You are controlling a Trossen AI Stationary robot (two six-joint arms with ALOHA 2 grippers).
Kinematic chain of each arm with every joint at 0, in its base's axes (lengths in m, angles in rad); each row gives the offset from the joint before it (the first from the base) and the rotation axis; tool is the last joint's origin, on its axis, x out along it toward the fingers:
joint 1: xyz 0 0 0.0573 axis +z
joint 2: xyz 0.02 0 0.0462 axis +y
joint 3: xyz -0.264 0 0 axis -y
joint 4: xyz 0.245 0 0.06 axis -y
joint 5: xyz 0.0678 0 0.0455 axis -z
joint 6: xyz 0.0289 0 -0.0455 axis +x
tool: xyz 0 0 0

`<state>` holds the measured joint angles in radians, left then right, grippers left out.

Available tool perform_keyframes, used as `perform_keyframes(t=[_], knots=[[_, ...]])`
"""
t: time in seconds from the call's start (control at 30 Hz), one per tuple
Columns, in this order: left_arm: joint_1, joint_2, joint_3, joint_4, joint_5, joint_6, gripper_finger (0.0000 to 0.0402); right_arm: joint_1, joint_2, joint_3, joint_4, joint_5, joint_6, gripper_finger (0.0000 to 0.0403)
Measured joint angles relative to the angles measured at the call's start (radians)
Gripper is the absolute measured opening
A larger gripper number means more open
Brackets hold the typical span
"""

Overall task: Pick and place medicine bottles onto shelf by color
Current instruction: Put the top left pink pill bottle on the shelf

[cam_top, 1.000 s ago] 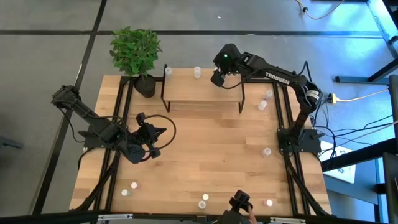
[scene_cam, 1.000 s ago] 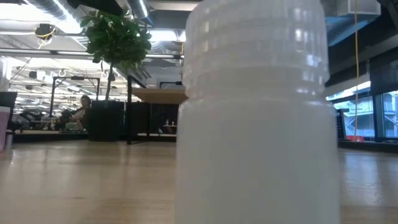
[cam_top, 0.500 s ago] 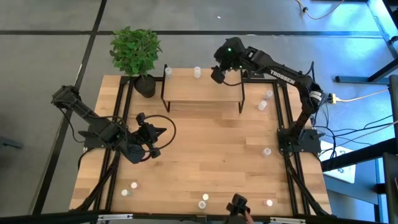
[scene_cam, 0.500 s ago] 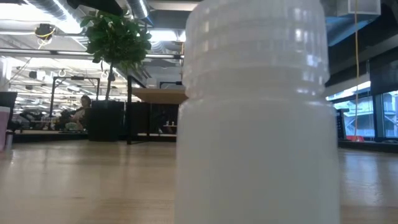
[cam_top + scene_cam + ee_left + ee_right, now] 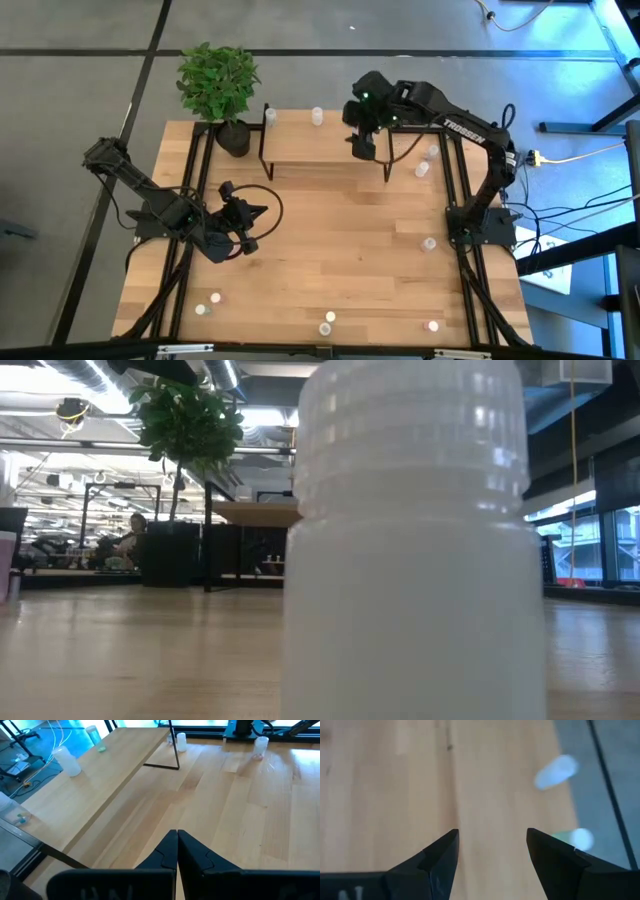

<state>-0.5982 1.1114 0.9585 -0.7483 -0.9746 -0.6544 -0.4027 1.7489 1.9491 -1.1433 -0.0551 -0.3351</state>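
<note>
- Right gripper [image 5: 362, 148] over the right end of the shelf [image 5: 300, 142], fingers [image 5: 437, 857] standing well apart, nothing between them.
- Past those fingers, only light wood and two blurred bottles [image 5: 557, 771] near the far edge; cap colours hard to tell there, one perhaps green.
- On the shelf's far edge, three medicine bottles upright: one at the left corner [image 5: 270, 116], one near the middle [image 5: 317, 116], one further right.
- Just off the shelf's right end, two more bottles on the table [image 5: 427, 160], close to each other.
- Further from the shelf, one bottle at the right side of the table [image 5: 429, 243] and several along the near edge [image 5: 328, 322].
- Left gripper [image 5: 247, 214] waiting well in front of the shelf's left part, fingers pressed together, empty.
- Risk of a knock-over: open fingers above the shelf's right end, so a careless downward move could catch the shelf and shake the placed bottles.
- Risk of a wrong sort: caps tiny and blurred from the wrist, so easy to pick one colour and set it with another.
- Risk of a slip: bottles small and smooth, so a grip taken off-centre could tip or roll one, perhaps off the table edge.
- One bottle [image 5: 415, 540] right against the low camera, hiding most of the table from that side.
</note>
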Motion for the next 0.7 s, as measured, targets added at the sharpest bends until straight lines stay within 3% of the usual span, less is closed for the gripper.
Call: perform_keyframes(t=[0.13, 0.37, 0.7], knots=[[0.000, 0.000, 0.000, 0.000, 0.009, 0.000, 0.0000, 0.048, 0.002, -0.002, -0.047, 0.000, 0.000, 0.0236], [0.000, 0.000, 0.000, -0.004, 0.127, -0.050, 0.0000, 0.138, 0.002, -0.002, -0.069, -0.001, -0.010, 0.0236], [0.000, 0.000, 0.000, -0.037, 0.391, -0.055, 0.0000, 0.261, 0.002, -0.002, -0.073, -0.002, -0.015, 0.0236]])
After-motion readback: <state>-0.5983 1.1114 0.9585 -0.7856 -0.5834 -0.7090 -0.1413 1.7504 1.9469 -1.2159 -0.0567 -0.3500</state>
